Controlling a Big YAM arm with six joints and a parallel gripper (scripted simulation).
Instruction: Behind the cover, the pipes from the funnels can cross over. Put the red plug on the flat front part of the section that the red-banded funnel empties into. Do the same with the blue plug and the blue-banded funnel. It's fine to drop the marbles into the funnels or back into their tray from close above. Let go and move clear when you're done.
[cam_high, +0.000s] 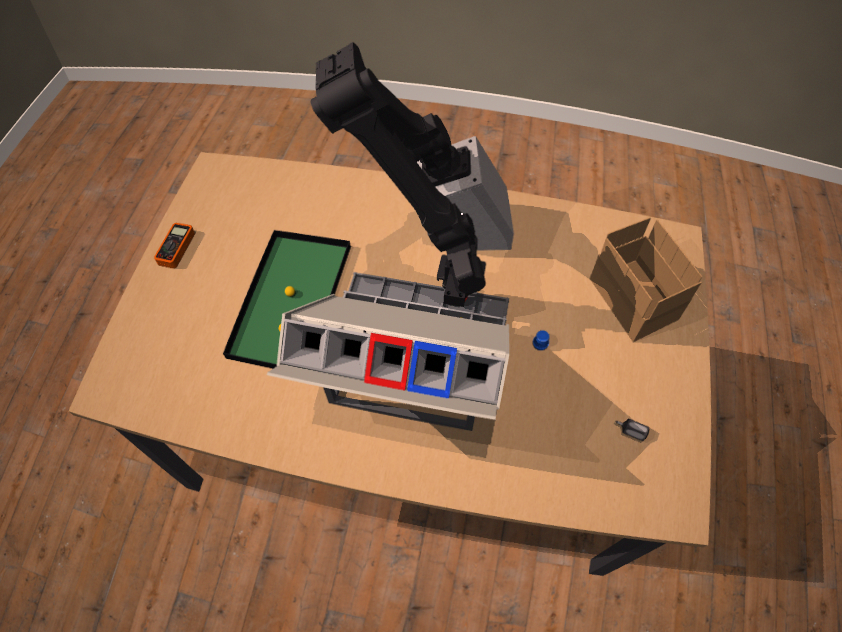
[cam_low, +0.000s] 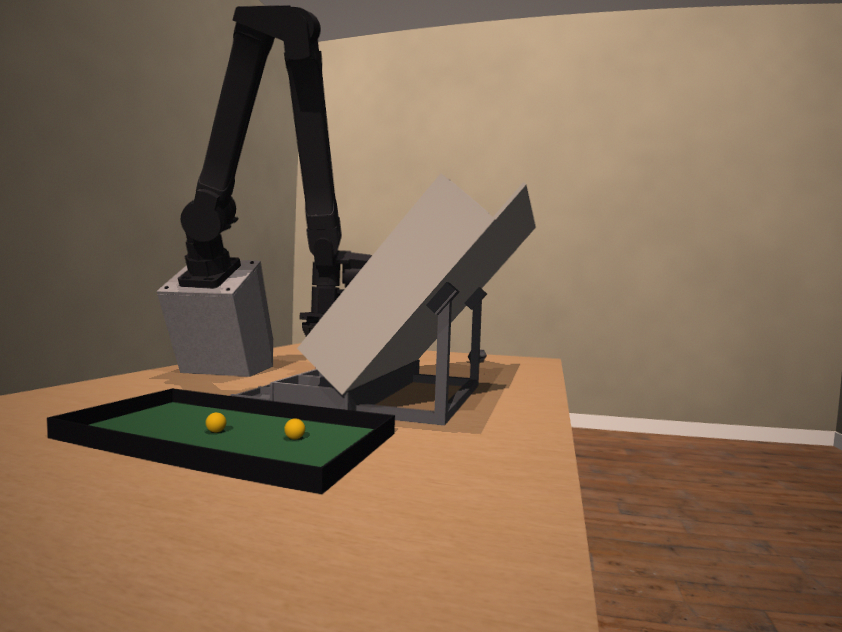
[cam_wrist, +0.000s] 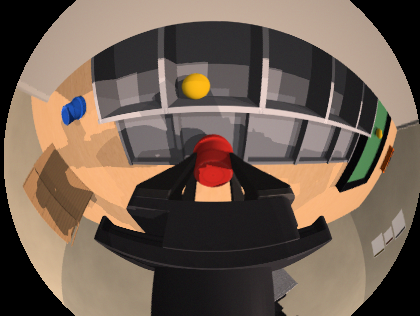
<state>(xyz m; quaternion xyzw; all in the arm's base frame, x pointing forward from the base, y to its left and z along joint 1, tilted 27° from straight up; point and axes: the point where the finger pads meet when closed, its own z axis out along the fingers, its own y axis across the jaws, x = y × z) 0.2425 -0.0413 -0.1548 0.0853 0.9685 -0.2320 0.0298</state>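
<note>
Red plug (cam_wrist: 213, 161) clamped between fingertips of hand (cam_high: 457, 299) (cam_wrist: 213, 162)

- Before me: the funnel stand (cam_high: 408, 323) (cam_low: 401, 272), sections (cam_wrist: 215, 109) along its near side.
- Between my fingers: one plug (cam_wrist: 213, 162), seemingly over the front part second from my left.
- In that section, behind the front part: a marble (cam_wrist: 196, 86).
- Right: the tray (cam_high: 312, 235) (cam_low: 187, 465) (cam_wrist: 345, 184), two marbles inside; then the meter (cam_high: 174, 244) (cam_wrist: 387, 159).
- Left: the other plug (cam_high: 541, 340) (cam_wrist: 74, 111), then the box (cam_high: 669, 306) (cam_wrist: 57, 200).

top looks steeply down; exterior looks level from tray side; wrist close; all share tray.
</note>
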